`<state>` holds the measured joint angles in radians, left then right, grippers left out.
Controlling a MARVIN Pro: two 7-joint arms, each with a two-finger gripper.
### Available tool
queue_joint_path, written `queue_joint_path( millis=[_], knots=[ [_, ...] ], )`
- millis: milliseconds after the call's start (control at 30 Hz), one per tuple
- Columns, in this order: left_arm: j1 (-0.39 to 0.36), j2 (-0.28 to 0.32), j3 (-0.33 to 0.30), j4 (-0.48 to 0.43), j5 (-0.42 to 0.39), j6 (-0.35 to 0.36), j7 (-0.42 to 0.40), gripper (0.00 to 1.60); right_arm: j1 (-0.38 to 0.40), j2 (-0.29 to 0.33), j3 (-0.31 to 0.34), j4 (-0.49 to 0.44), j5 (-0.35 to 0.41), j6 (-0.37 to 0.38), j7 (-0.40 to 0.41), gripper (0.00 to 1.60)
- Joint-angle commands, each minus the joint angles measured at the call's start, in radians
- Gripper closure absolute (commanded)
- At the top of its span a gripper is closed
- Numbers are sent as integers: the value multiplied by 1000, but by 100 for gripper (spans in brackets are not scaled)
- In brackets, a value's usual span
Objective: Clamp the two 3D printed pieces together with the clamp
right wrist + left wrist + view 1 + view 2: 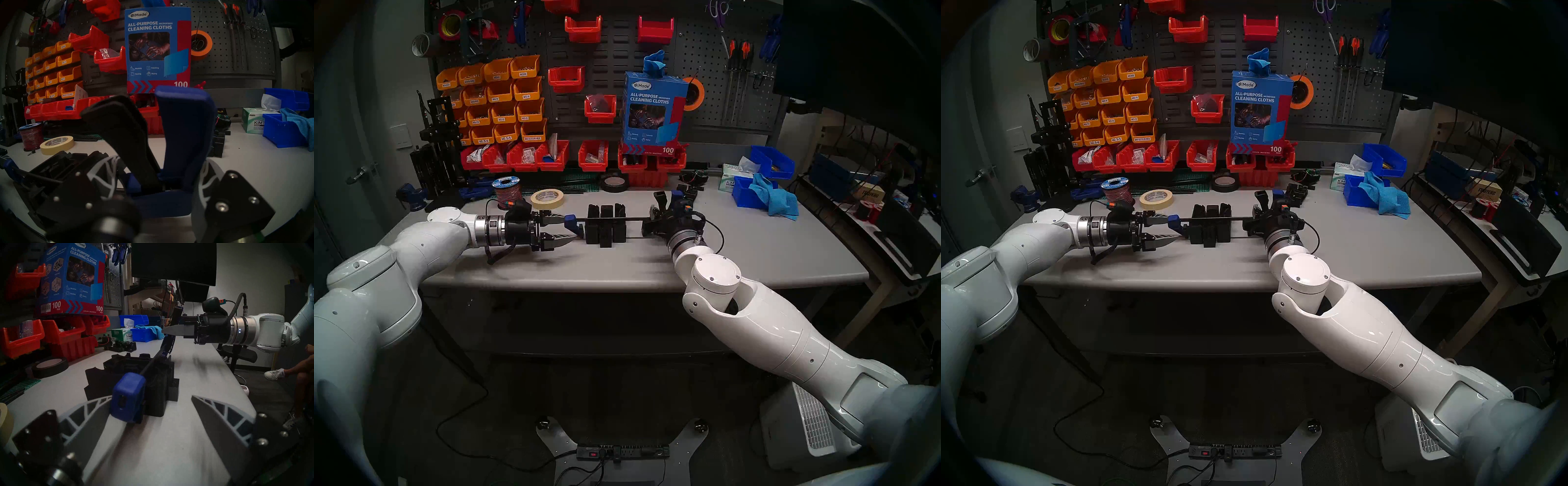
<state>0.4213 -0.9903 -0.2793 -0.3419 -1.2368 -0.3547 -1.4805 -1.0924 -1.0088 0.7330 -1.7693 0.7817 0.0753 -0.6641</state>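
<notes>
One blue plastic bar clamp with thin black bar lies across the grey tabletop. Three matte black printed blocks stand under its bar. My right claw is closed on the handle, at 3 o'clock of the blocks. My left claw gapes wide, empty, around the blue end at 9 o'clock.

We are seeing the thin black metal bar of the blue plastic bar clamp crossing in front of the matte black notched 3D printed pieces, covering a strip of them. The right gripper is hiding the base of the clamp's handle, so we are not making out its contact there. In the left wrist view the left gripper fingers are running off the bottom edge, blurred.
</notes>
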Motion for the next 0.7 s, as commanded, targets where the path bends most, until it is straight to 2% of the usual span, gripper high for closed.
queue_joint_path(
  millis=[0,667],
  knots=[
    [-11,-7,5,6,6,-16,-3,160,2,-3,3,-15,2,-7,4,160],
    [-4,-26,32,28,25,-91,11,160,1,-4,7,-14,6,-13,8,160]
  ],
)
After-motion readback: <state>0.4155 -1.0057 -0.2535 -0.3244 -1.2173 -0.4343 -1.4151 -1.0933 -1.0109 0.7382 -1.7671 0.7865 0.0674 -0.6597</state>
